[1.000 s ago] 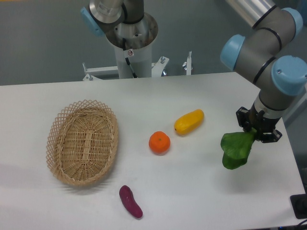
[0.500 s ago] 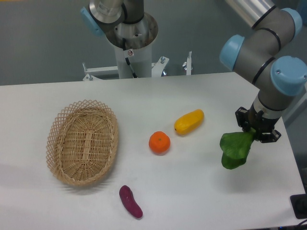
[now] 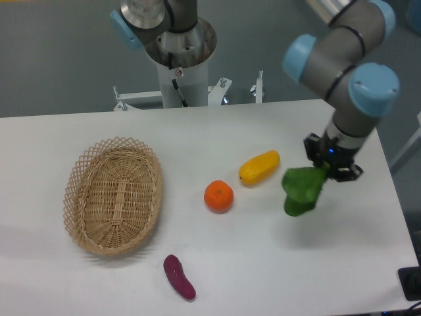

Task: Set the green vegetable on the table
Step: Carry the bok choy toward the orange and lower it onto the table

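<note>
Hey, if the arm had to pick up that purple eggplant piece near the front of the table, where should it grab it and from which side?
Grip the purple eggplant piece across its narrow middle, coming straight down from above. It lies flat on the table, slanted and elongated, so the fingers should close across its short width, turned square to its long axis. Nothing crowds it; the basket sits apart.

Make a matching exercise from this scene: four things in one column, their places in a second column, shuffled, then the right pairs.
Things:
1. green vegetable
2. basket
3. purple piece
4. orange

Places:
A. near the front edge of the table
B. held in the gripper
C. left side of the table
D. just left of and below the yellow fruit

Pairs: 1-B, 2-C, 3-A, 4-D
</note>
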Robot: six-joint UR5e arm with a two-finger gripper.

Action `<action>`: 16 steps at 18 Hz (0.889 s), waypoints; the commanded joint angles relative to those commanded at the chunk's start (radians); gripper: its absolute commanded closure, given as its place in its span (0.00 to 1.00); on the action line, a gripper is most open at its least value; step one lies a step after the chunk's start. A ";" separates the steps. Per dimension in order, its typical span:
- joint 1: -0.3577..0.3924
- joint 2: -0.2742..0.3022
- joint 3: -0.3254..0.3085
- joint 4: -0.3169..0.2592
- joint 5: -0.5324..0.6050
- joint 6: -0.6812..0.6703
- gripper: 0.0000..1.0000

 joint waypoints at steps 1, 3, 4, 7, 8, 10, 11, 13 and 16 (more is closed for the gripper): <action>-0.008 0.015 -0.043 0.029 0.000 0.002 0.84; -0.014 0.043 -0.111 0.068 0.002 0.035 0.84; -0.025 0.060 -0.140 0.069 0.005 0.047 0.84; -0.034 0.118 -0.230 0.071 0.006 0.070 0.84; -0.049 0.131 -0.249 0.069 0.008 0.083 0.83; -0.061 0.143 -0.280 0.069 0.008 0.094 0.79; -0.069 0.146 -0.289 0.069 0.009 0.094 0.77; -0.097 0.146 -0.310 0.069 0.011 0.092 0.72; -0.106 0.148 -0.341 0.069 0.009 0.092 0.58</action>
